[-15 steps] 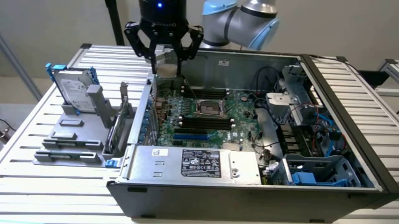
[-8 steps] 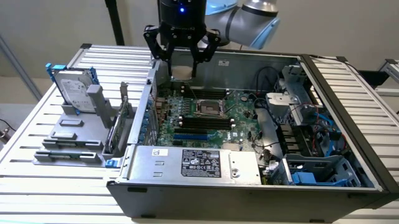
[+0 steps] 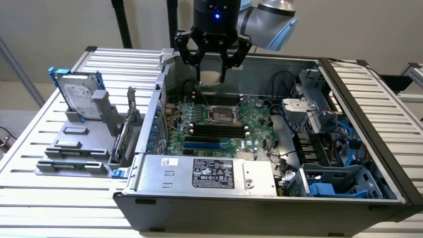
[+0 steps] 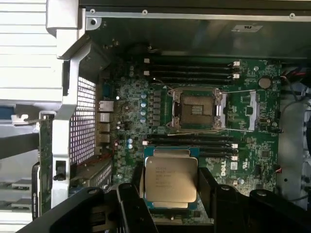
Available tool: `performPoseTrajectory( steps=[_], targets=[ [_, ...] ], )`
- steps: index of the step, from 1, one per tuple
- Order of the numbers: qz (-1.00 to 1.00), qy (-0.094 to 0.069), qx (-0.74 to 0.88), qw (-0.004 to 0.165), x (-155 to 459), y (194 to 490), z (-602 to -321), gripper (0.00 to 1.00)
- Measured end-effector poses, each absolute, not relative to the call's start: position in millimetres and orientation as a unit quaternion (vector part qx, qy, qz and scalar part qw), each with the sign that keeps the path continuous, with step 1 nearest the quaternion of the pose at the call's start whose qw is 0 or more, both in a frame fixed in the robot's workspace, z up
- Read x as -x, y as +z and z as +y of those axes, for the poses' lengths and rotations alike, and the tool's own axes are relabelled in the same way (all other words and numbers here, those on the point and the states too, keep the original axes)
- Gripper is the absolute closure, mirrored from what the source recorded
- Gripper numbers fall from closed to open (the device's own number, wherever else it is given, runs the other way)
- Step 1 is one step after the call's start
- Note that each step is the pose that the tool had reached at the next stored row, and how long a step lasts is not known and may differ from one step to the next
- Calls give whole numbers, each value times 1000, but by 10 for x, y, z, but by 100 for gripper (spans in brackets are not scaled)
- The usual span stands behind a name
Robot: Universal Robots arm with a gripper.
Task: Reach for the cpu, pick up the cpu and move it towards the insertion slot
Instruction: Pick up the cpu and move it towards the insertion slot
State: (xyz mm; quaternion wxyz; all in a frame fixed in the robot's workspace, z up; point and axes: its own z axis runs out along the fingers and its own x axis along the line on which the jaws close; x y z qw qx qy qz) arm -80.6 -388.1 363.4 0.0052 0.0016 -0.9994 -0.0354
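Open PC case (image 3: 390,163) on the slatted worktop (image 3: 39,198); inside it the green motherboard (image 3: 258,111), memory slots (image 4: 192,70) and the insertion slot (image 3: 221,115), its frame open, dark centre bare; power supply (image 3: 211,173) at the case's near wall. Gripper (image 3: 211,74) hangs over the case's far end, above and beyond the slot, pinching the cpu (image 4: 171,179) by two opposite edges; cpu held flat, metal lid up, printed face to the wrist camera; square, no long axis. Hard drive (image 3: 79,96) upright in a grey rack (image 3: 73,148) outside the case.
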Motion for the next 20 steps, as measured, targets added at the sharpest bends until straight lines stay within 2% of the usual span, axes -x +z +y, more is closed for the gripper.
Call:
performPoseTrajectory(
  steps=[12,20],
  targets=[
    [-1000,-29,-2,5,453,3550,-3491,46],
    [-1000,-17,-1,5,375,3509,-3313,46]
  ],
)
